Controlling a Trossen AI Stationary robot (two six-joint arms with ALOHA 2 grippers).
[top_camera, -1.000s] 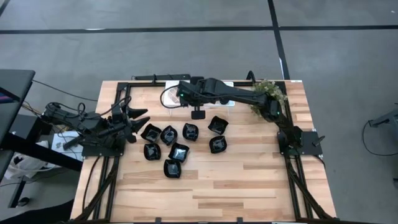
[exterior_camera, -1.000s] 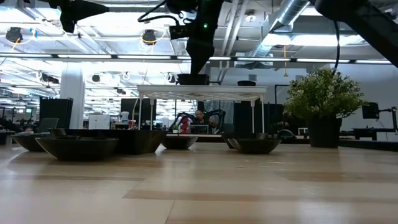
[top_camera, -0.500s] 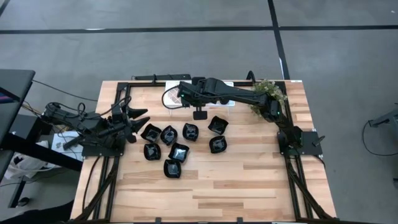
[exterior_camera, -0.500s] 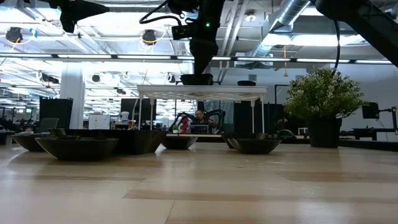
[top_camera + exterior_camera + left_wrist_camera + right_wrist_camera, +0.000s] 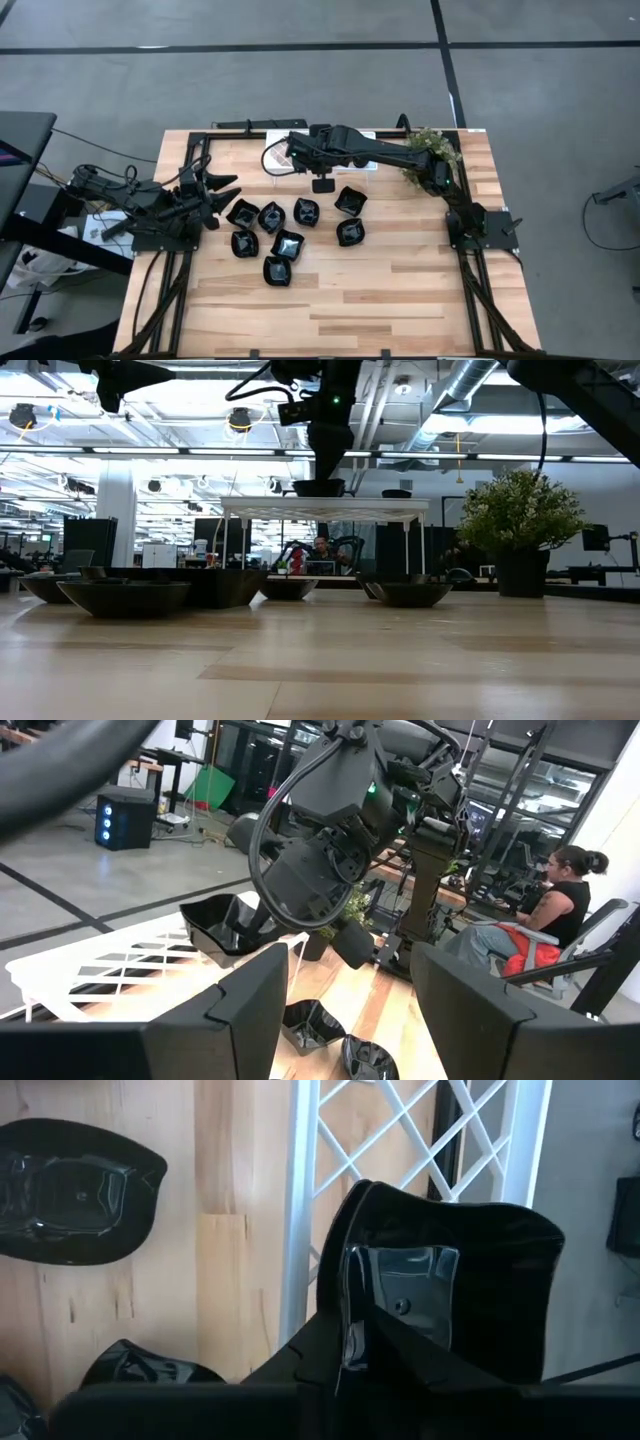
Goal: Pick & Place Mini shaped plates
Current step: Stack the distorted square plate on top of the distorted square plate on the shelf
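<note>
The right gripper is reaching over the white lattice tray on thin white legs at the far side of the light wooden table. Between its dark fingers one small glossy black squarish plate is sitting; in the right wrist view one finger is lying inside the plate at its rim, so the narrow jaws are gripping it. In the low view this plate is resting on the top of the tray, with the arm coming down on it from above. The other small glossy black plates are lying in a loose group on the table in front of the tray, near each other, some squarish with wavy rims. The left gripper is waiting at the left edge of the table, just beside the group, and its fingers are standing wide apart with nothing between them. A green plant in a dark pot is standing at the far right corner. In the left wrist view a person is sitting in the room behind. No writing can be read on any of the things
</note>
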